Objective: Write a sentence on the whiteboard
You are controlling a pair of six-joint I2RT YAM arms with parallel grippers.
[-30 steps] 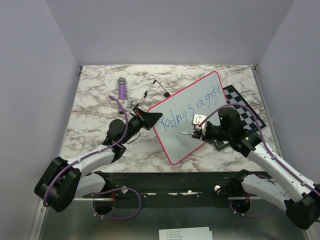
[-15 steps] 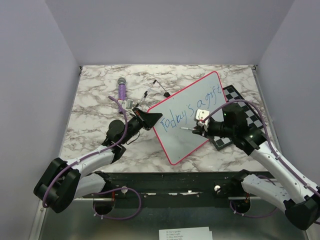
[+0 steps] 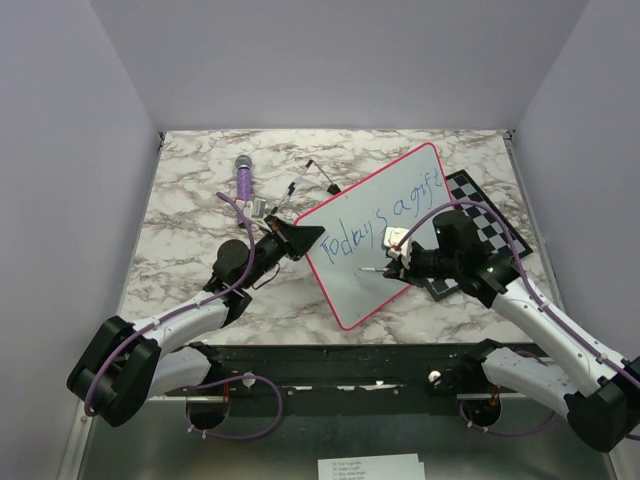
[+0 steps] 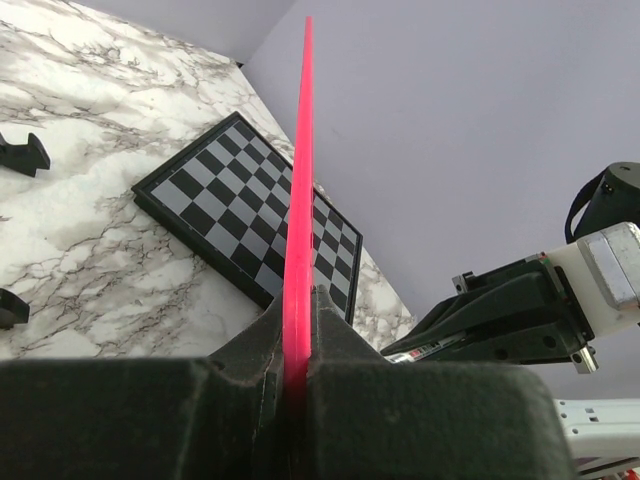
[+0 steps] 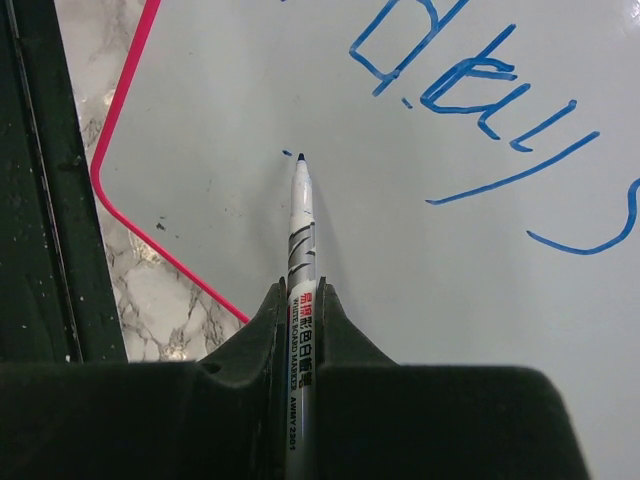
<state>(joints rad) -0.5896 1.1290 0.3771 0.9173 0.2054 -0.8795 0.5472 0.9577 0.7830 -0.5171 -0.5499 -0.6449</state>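
My left gripper point(image 4: 297, 335) pinches the whiteboard point(image 3: 352, 285) by its rim to steady it, while my right gripper point(image 5: 300, 300) pinches the marker point(image 5: 299, 225), tip under the sentence point(image 3: 380, 217).

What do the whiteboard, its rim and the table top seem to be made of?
Whiteboard: smooth, flat white sheet, likely coated board or plastic; the blue writing lies cleanly on it. Rim: thin, evenly bright pink-red, probably plastic. Table top: white with grey veins like marble, but it could be a printed laminate; the pictures do not settle it.
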